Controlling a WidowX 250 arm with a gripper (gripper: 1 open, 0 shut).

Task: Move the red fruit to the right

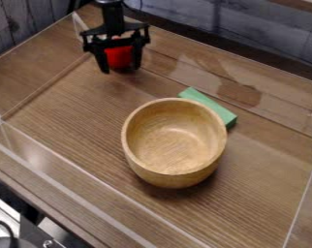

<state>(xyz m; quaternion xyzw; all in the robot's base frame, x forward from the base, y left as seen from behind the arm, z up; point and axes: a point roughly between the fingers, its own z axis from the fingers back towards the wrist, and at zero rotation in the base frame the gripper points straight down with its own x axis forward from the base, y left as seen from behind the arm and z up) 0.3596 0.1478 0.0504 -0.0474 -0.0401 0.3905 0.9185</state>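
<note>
Pincer straddling the red fruit, jaws still open about its sides, not gripping. Resting at the worktop far edge, well apart from wooden bowl and green sponge.

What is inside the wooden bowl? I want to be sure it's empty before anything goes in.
The wooden bowl shows only bare wood inside. A green sponge lies behind it, partly hidden by its rim.
</note>
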